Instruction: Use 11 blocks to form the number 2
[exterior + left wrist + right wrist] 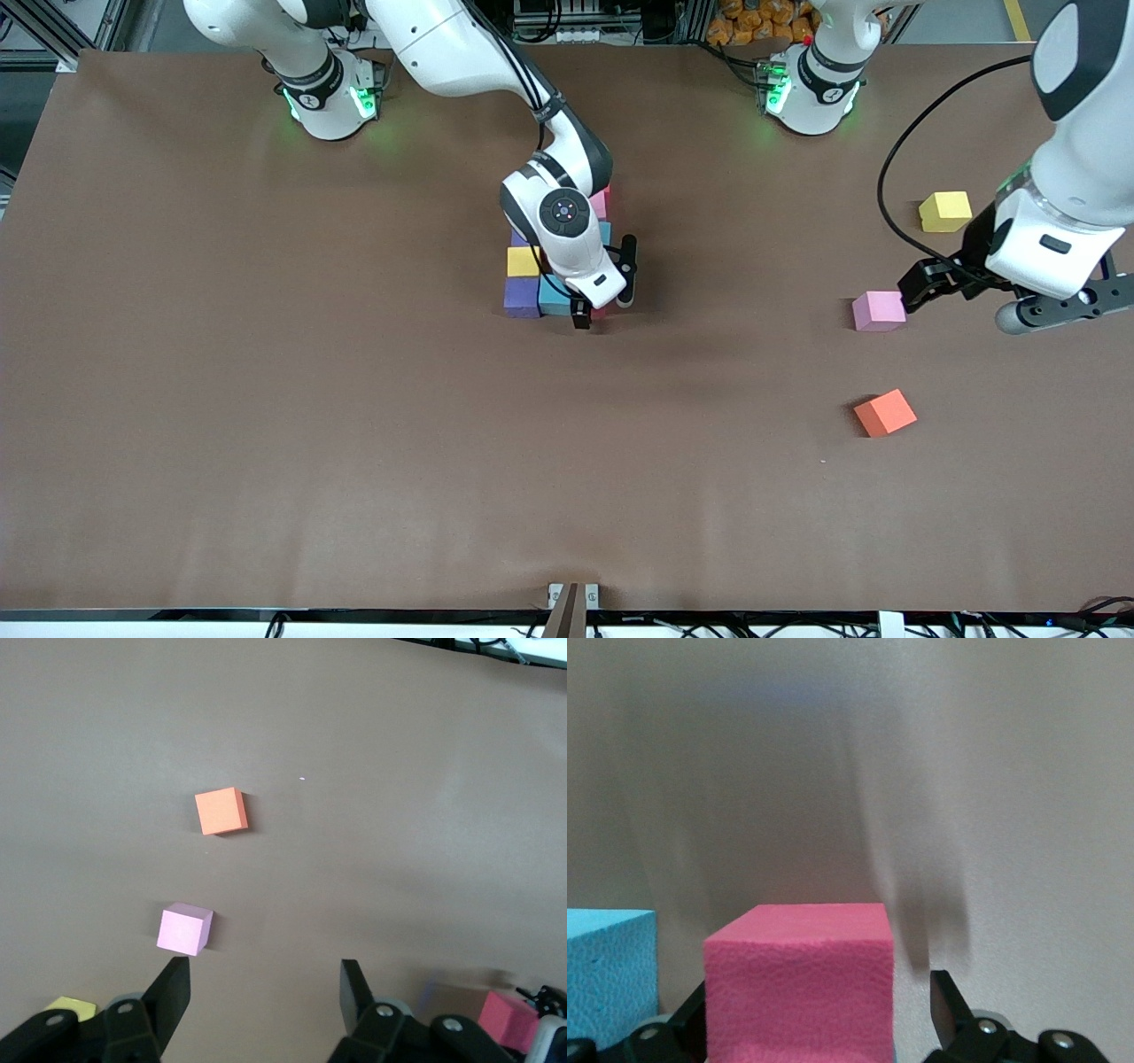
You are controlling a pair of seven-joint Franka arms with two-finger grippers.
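Blocks cluster mid-tabletop (266, 399) under the right tool (603, 306), whose fingers stand apart around a hot-pink block (799, 983) beside a light blue one (609, 970). Left tool (266, 992), fingers apart and empty, hangs beside the pale pink block (878, 311); orange (885, 413) and yellow (945, 211) blocks lie nearby.

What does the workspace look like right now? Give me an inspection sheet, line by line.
Surface: brown table, bare over most of its area.
Job's things: cluster of blocks mid-table, with purple, yellow, blue and pink showing; loose yellow block, pink block and orange block toward the left arm's end.
Clutter: nothing seen.
Grippers: right gripper low at the cluster, open around a deep pink block; left gripper open, empty, beside the loose pink block.
Cables: black cable looping to the left arm.
Surroundings: wires and equipment along the table's edges.
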